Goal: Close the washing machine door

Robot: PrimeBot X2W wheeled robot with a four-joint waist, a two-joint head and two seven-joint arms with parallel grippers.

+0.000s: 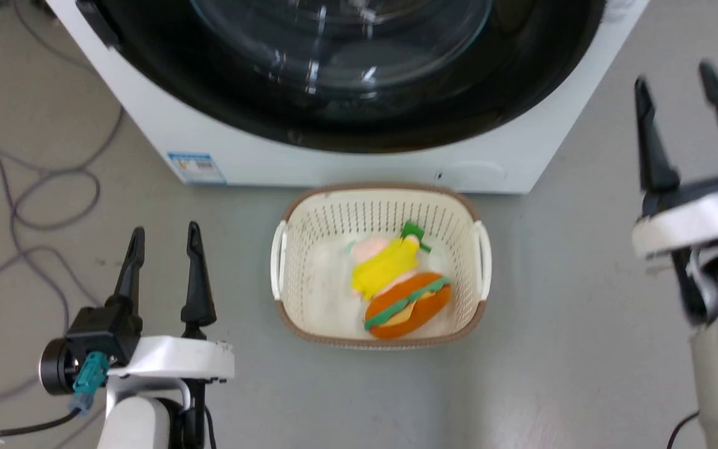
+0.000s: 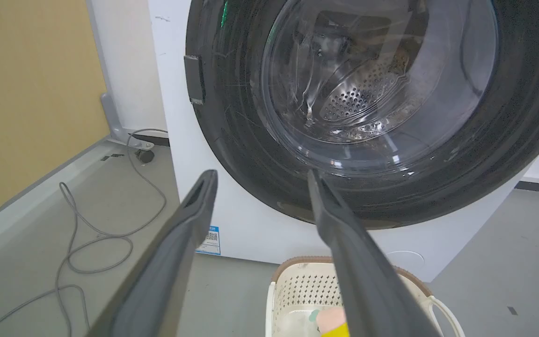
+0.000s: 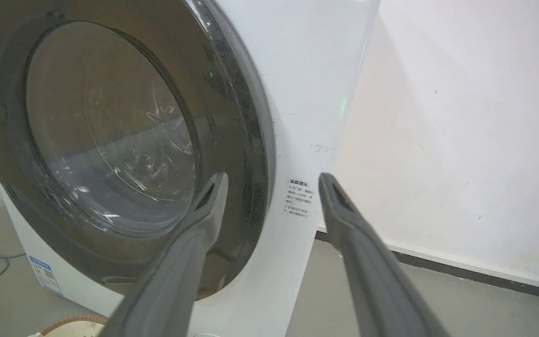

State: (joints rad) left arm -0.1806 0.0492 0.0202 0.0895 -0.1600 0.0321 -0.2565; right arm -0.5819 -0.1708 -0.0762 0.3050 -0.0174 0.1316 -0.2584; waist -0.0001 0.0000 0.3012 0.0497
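The washing machine is a white box at the top of the head view. Its door, a glossy black disc with a clear glass bowl in the centre, lies flat against the machine's front. In the left wrist view the door shows the steel drum through the glass. From the right wrist, the door sits against the white front. My left gripper is open and empty at the lower left, well short of the machine. My right gripper is open and empty, to the right of the machine's corner.
A cream laundry basket with a yellow and an orange plush toy stands on the grey floor before the machine, between my arms. Grey cables loop on the floor at the left. A white wall rises right of the machine.
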